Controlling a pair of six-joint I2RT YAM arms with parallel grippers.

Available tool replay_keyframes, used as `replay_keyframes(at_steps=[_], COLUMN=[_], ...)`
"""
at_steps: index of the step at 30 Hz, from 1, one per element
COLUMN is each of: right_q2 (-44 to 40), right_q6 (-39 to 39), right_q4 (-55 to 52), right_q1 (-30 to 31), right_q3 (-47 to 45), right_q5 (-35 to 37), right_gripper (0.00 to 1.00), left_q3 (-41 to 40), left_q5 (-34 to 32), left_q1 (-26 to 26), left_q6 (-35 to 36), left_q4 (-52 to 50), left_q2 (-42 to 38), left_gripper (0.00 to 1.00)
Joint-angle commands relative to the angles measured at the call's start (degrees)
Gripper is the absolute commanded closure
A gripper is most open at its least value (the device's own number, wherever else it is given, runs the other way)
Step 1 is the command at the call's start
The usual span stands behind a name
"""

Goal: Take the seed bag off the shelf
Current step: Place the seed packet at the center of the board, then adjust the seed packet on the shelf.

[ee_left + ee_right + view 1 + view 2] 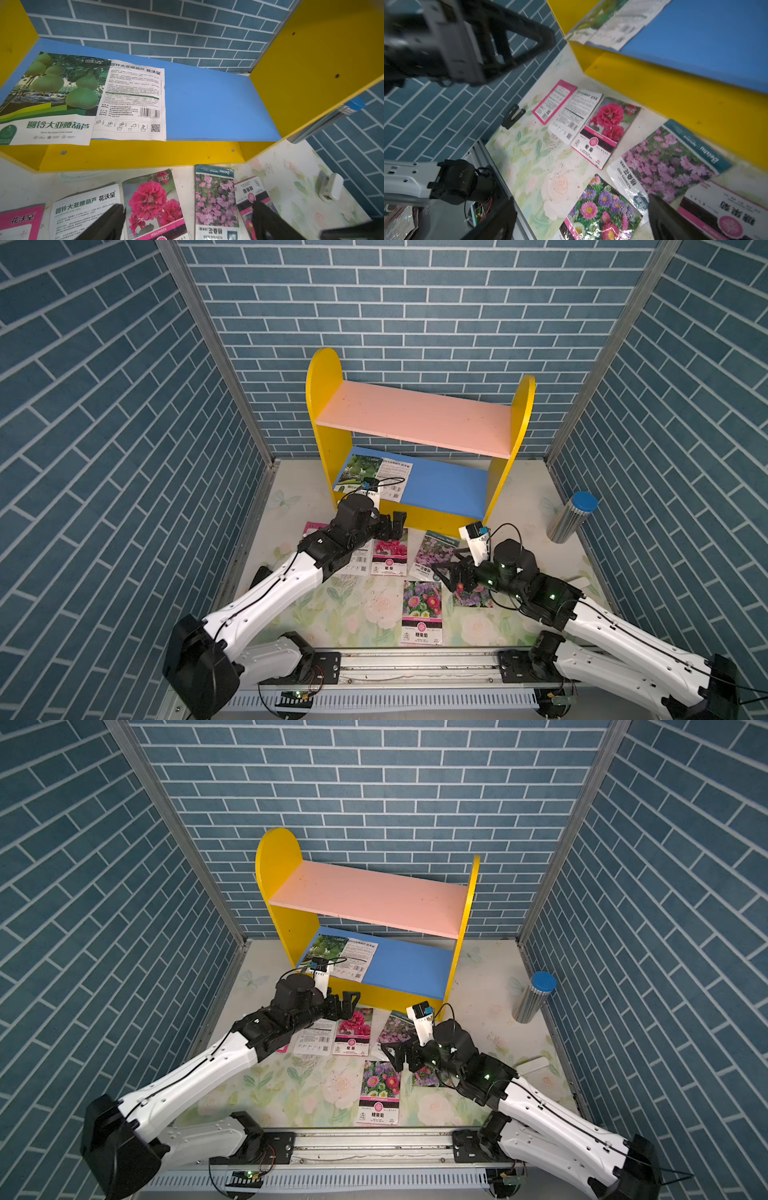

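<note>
The shelf [328,377] stands at the back wall, with a bare pink upper board [415,414] and a blue lower board [446,489]. Two seed bags lie flat at the lower board's left end. One is a green gourd bag [358,470] [52,89] and the other shows its white printed back [395,481] [135,99]. My left gripper [395,526] [188,207] is open and empty, just in front of the shelf's yellow front rail below those bags. Over the table at the right, my right gripper [451,578] [581,199] is open and empty above loose bags.
Several seed bags lie on the floral table in front of the shelf, including a hollyhock bag [388,558], a purple-flower bag [434,553] and an aster bag [422,616]. A silver cylinder with a blue lid [571,520] stands right. A white clip [330,187] and a black clip [512,116] lie on the table.
</note>
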Motion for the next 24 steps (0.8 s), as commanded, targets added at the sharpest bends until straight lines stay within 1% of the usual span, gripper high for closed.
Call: replay_keyframes(at_steps=[1,5,10,16,24], right_q2=[-2.62,-4.4,-4.37,-5.01,-4.85], right_q6=[-5.24,-6.88,-7.62,-7.62,-7.18], right_q4=[-1.8,-1.69,-1.06,0.15,0.3], right_q1=[-0.13,-0.1,-0.22,-0.13,-0.04], right_q3=[2.85,3.01,2.75,1.88,1.24], right_q5=[5.89,10.29,12.67,13.63,13.95], right_gripper=[0.0,0.0,0.0,0.0,0.0], left_q3=[3.71,9.64,15.29,18.96,21.16], left_q5=[-3.35,-4.14,-4.27,-3.54,-2.31], left_q1=[0.01,0.23,2.07,4.71,5.24], left_q6=[1.79,3.22,4.4,4.32,3.98], left_q4=[3.96,3.58,3.29,3.62,3.83], left_q2=[4.99,12.82,19.77,25.0,28.88], left_gripper=[0.0,0.0,0.0,0.0,0.0])
